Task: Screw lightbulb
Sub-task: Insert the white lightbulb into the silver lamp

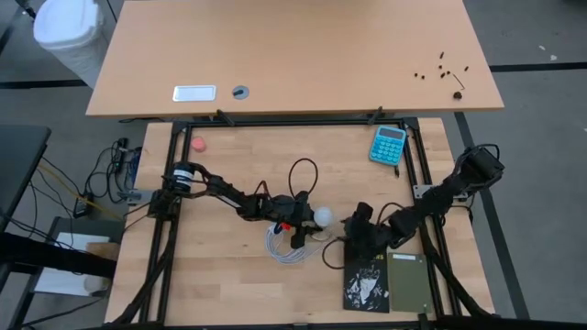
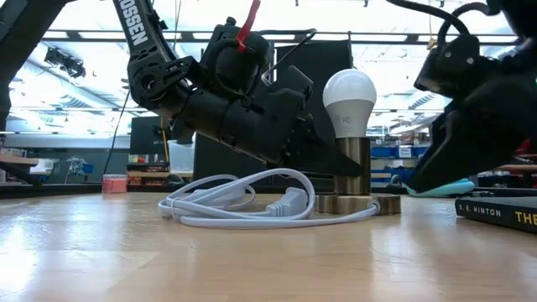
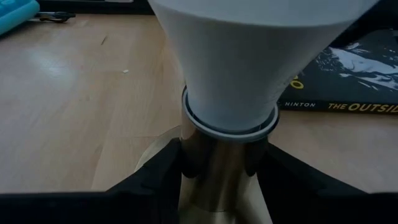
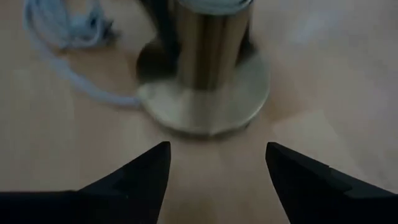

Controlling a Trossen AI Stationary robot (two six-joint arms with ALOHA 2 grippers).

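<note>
Lightbulb [image 2: 350,99] sat upright in the brass socket [image 2: 352,172], directly above the left gripper [image 3: 219,163], whose fingers were clamped on the socket stem just under the bulb collar. Right gripper [image 4: 217,171] was apart from the socket base, jaws spread, holding nothing; socket stood just ahead of them. Step, by my read: bulb seated, w/ right arm off it between turns. Next move prob. calls for re-grip on bulb & another twist while left steadies stem.

"HINTON", apparently "THE OUTSID", on book [image 3: 348,81]
</note>
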